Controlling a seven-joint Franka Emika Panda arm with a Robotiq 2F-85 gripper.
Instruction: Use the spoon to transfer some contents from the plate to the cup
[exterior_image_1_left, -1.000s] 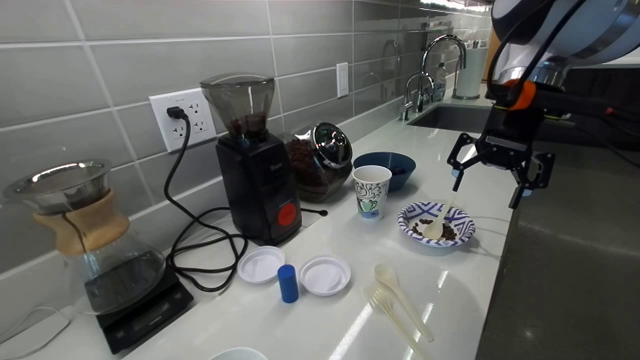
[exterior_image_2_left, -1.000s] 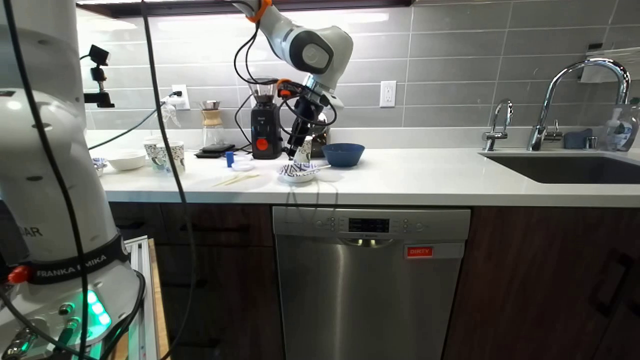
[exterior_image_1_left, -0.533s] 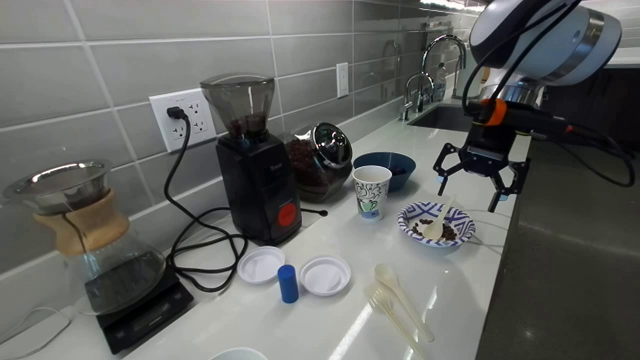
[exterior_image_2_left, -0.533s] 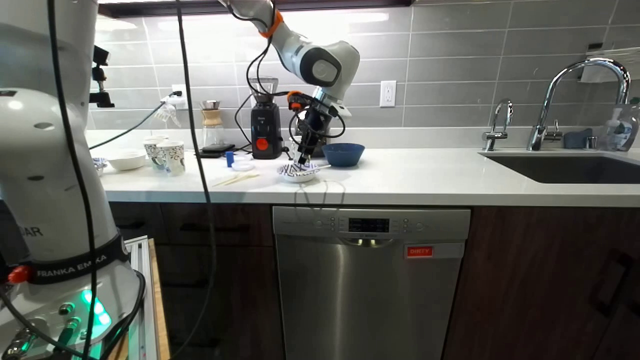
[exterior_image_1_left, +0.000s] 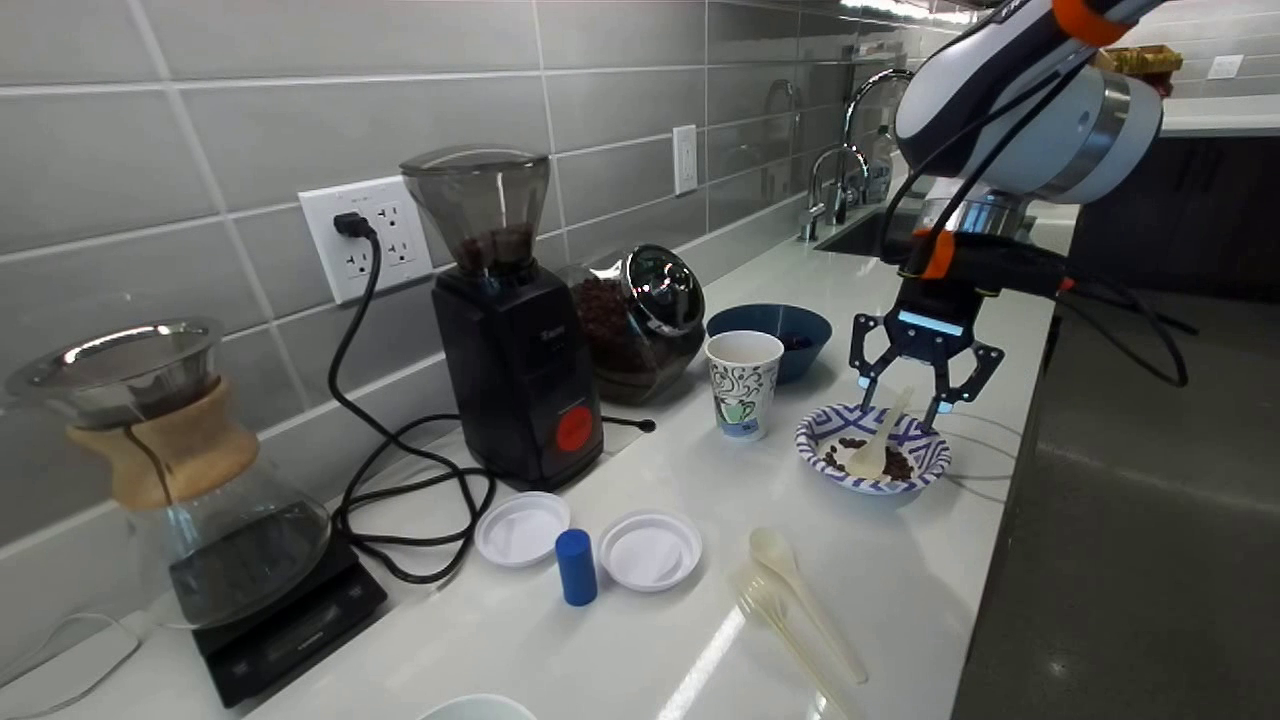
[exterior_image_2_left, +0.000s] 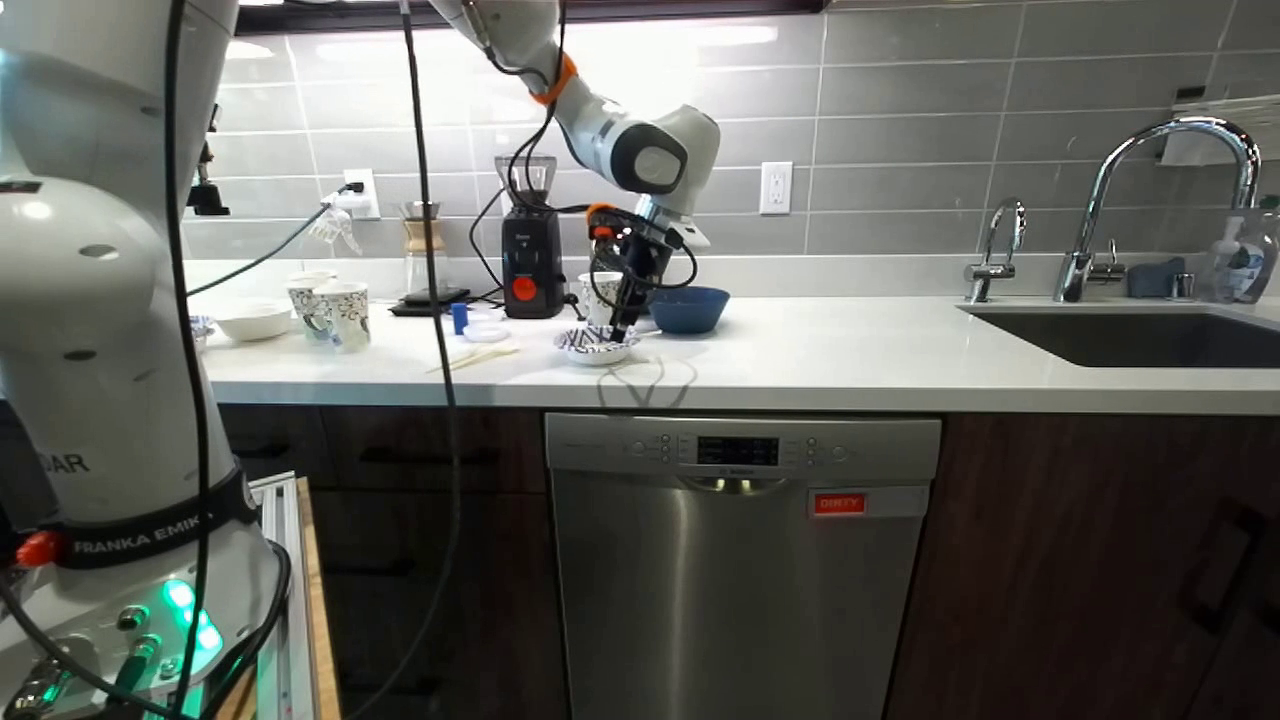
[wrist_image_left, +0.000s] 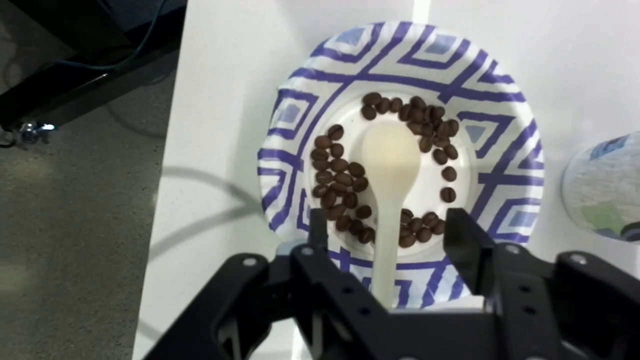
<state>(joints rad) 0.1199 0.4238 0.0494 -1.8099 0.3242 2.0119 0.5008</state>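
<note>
The plate, a round blue-and-white patterned dish (exterior_image_1_left: 815, 445), stands on the counter and also shows in the wrist view (wrist_image_left: 512, 172). The contents, dark brown beans (wrist_image_left: 340, 180), lie scattered on its white middle. The spoon (wrist_image_left: 391, 160) is pale cream; its bowl rests among the beans and its handle (exterior_image_1_left: 900, 405) leans over the rim. My gripper (exterior_image_1_left: 898, 414) is low over the plate, partly open; in the wrist view its fingers (wrist_image_left: 385, 225) stand apart on either side of the handle. The cup (exterior_image_1_left: 743, 385) stands upright beside the plate, and in the wrist view (wrist_image_left: 607, 192) at right.
A dark blue bowl (exterior_image_1_left: 800, 355) stands behind the cup. A glass jar (exterior_image_1_left: 625, 340) and black grinder (exterior_image_1_left: 515, 370) stand by the wall. Another spoon (exterior_image_1_left: 815, 610), a fork (exterior_image_1_left: 790, 640), two white lids (exterior_image_1_left: 650, 550) and a blue cylinder (exterior_image_1_left: 575, 567) lie nearby.
My gripper has come down and over the plate, from the counter's edge side to around the spoon handle. Its fingers look closer together. The spoon, plate and cup have not moved.
</note>
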